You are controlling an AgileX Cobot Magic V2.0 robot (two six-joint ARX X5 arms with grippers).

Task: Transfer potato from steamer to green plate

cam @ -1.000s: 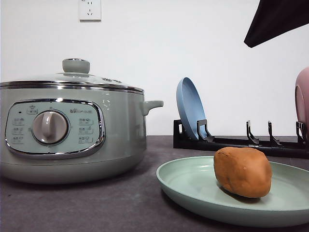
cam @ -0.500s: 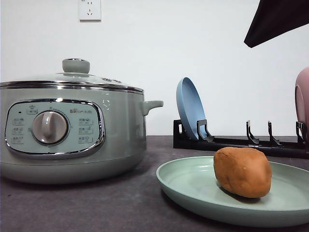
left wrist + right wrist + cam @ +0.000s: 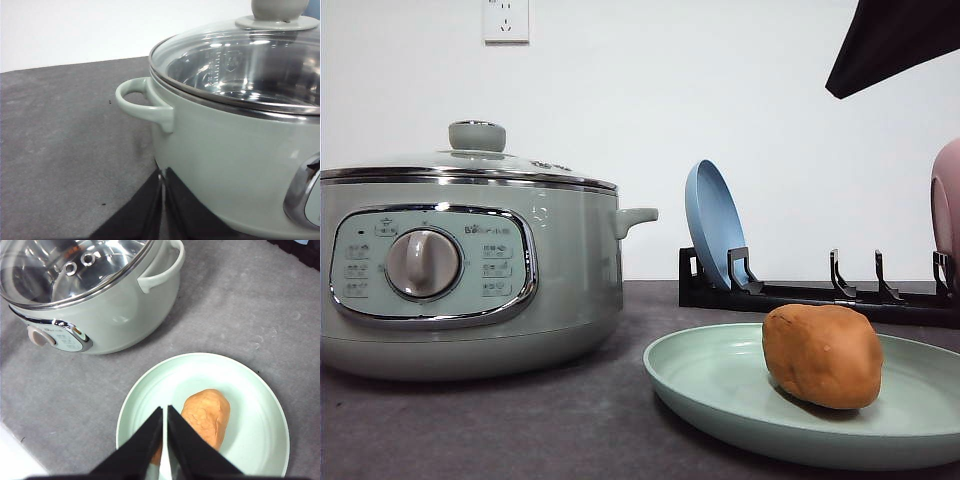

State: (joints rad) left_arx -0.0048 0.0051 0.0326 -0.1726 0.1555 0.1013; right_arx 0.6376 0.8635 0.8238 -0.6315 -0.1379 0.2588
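The orange-brown potato (image 3: 822, 356) lies on the pale green plate (image 3: 720, 385) at the front right of the table. The sage-green steamer (image 3: 470, 270) stands at the left with its glass lid (image 3: 477, 135) on. From above, my right gripper (image 3: 165, 437) hangs shut and empty over the plate (image 3: 250, 385), its tips just beside the potato (image 3: 207, 415) and clear of it. My left gripper (image 3: 162, 200) is shut with nothing in it, low beside the steamer (image 3: 225, 150) near its side handle (image 3: 142, 100).
A black dish rack (image 3: 820, 295) runs along the back right, holding a blue plate (image 3: 712, 225) upright and a pink plate (image 3: 947, 210) at the right edge. A dark part of an arm (image 3: 890, 40) hangs at the top right. Bare grey tabletop (image 3: 570, 420) lies between steamer and plate.
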